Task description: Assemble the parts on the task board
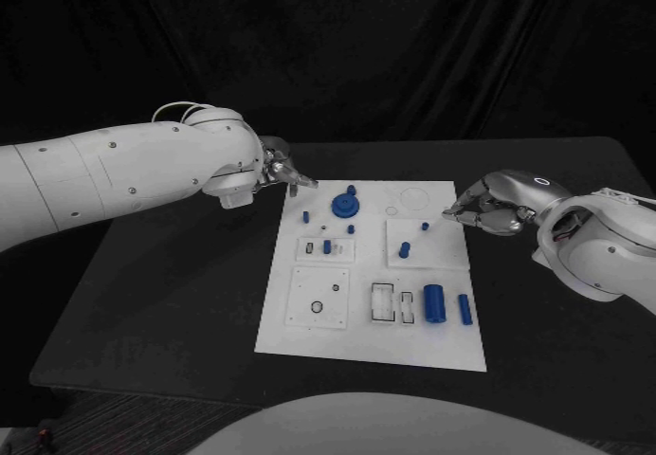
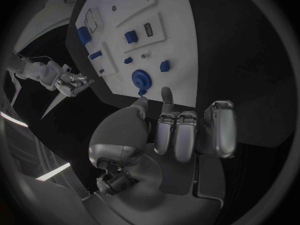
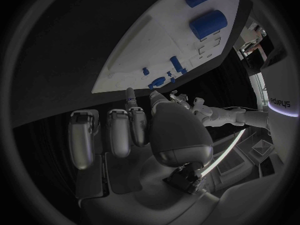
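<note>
So the white task board (image 1: 372, 322) sits flat in the middle of the black table (image 1: 164, 313), and the blue parts are scattered over it: a round gear-looking disc with a knob (image 1: 345, 204) up toward 12 o'clock, a fat cylinder (image 1: 433, 303) and a thinner peg (image 1: 464, 309) down around 4 o'clock, plus a few tiny pegs (image 1: 405, 250) near the centre. The left hand (image 1: 281, 173) hovers just off the board's 11 o'clock corner, fingers curled in with two tips poking toward the disc, holding nothing as far as I can see. The right hand (image 1: 482, 209) sits at the 2 o'clock edge, fingers bunched together; can't tell if there's something tiny pinched in there, looks empty to me. My guess on handling: these look like hard, smooth plastic bits, light and rigid, probably a bit slick against metal fingertips. I'd take the disc by its knob and the cylinders across their round sides. The tiny pegs look fiddly and easy to flick away.
</note>
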Tool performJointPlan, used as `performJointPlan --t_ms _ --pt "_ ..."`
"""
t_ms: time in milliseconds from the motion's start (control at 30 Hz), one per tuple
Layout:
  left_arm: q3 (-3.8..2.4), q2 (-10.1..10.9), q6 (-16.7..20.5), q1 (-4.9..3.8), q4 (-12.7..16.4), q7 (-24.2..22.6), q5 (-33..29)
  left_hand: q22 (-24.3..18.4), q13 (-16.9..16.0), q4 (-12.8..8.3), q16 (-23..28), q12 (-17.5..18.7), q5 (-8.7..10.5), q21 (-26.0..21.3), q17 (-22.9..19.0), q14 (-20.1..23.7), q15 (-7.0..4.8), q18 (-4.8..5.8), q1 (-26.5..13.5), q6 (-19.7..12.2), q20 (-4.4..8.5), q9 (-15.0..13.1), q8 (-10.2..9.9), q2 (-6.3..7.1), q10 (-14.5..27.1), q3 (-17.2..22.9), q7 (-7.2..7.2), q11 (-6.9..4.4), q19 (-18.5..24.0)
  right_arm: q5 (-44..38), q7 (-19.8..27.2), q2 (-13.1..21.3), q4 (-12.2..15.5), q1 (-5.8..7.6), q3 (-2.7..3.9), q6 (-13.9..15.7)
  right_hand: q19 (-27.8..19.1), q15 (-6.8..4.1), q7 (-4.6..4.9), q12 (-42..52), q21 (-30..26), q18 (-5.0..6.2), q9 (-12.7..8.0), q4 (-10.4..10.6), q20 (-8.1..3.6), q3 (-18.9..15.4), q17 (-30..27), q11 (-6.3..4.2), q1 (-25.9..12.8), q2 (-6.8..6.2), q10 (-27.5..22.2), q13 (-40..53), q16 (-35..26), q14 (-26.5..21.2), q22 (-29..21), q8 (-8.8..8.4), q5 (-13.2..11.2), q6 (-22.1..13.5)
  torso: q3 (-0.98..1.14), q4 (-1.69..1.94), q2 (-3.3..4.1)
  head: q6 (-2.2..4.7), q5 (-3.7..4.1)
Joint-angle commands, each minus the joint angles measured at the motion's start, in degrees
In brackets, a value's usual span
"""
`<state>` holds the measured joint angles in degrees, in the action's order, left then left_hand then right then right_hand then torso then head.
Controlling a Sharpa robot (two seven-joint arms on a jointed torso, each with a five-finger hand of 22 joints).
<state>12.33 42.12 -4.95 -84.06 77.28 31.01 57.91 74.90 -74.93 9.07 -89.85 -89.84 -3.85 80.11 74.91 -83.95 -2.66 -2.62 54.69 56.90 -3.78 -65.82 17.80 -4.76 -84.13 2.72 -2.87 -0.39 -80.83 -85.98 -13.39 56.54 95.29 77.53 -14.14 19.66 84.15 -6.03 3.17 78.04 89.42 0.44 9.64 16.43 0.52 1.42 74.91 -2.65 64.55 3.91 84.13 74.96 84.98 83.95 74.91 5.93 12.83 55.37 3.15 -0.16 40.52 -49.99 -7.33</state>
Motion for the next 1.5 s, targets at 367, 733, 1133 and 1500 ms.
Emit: performJointPlan --t_ms 367,733,1133,1500 --pt "-0.03 -2.48 -3.81 1.85 -4.09 -1.17 0.19 10.51 -15.07 -0.71 -0.15 -0.16 -0.69 -0.02 15.09 -6.05 -0.01 -0.35 1.02 -1.39 0.01 -0.17 -0.25 -0.01 -5.87 -0.02 -0.23 -0.05 -0.17 -0.16 -0.5 -0.14 -0.14 -0.19 0.04 -0.28 5.41 0.38 0.01 0.13 -0.15 -0.23 -0.1 0.08 0.4 -0.15 4.08 0.31 0.54 0.14 0.74 1.98 -0.22 4.07 14.82 -0.41 0.22 0.36 -0.31 -0.05 0.07 -0.01 -0.4" --pt "-0.03 -3.05 -4.71 3.65 -4.95 -1.58 0.19 10.46 -15.07 -0.57 -0.15 -0.16 -0.86 -0.21 15.09 -6.05 0.05 -0.4 0.9 -1.54 -0.03 -0.1 -0.38 -0.22 -5.87 -0.02 -0.31 0.02 -0.01 -0.16 -0.45 0.01 -0.05 -0.2 0.04 -0.14 5.37 0.37 0.01 0.02 -0.22 -0.21 -0.11 0.05 0.39 -0.15 4.01 0.31 0.59 0.14 0.72 1.85 -0.25 4.06 14.79 -0.42 0.25 0.37 -0.34 -0.09 0.04 -0.01 -0.33" --pt "-0.03 -2.5 -4.74 4.07 -3.89 -2.31 0.19 10.47 -15.07 -0.16 -0.15 -0.16 -0.91 -0.31 15.09 -6.05 0.14 -0.41 0.42 -1.36 -0.11 0.05 -0.45 -0.4 -5.87 -0.21 -0.36 0.1 0.05 -0.16 -0.41 0.0 -0.09 -0.22 0.04 -0.12 5.39 0.37 0.01 0.01 -0.2 -0.22 -0.11 0.05 0.39 -0.15 4.0 0.31 0.6 0.14 0.72 1.85 -0.26 4.06 14.8 -0.42 0.26 0.37 -0.3 -0.07 0.04 -0.01 -0.47" --pt "-0.03 -2.27 -4.75 4.14 -3.3 -3.1 0.19 10.49 -15.07 -0.62 -0.15 -0.16 -3.57 -0.7 15.09 -6.05 0.24 -0.49 1.15 -1.23 -0.25 0.69 -0.99 -0.56 -5.87 0.09 -0.36 0.16 0.29 -0.16 -0.42 -0.01 -0.12 -0.3 0.04 -0.16 5.39 0.37 0.01 0.01 -0.2 -0.22 -0.11 0.05 0.39 -0.15 4.0 0.31 0.6 0.14 0.72 1.85 -0.26 4.06 14.8 -0.42 0.26 0.37 -0.36 0.02 0.06 -0.01 -0.39"
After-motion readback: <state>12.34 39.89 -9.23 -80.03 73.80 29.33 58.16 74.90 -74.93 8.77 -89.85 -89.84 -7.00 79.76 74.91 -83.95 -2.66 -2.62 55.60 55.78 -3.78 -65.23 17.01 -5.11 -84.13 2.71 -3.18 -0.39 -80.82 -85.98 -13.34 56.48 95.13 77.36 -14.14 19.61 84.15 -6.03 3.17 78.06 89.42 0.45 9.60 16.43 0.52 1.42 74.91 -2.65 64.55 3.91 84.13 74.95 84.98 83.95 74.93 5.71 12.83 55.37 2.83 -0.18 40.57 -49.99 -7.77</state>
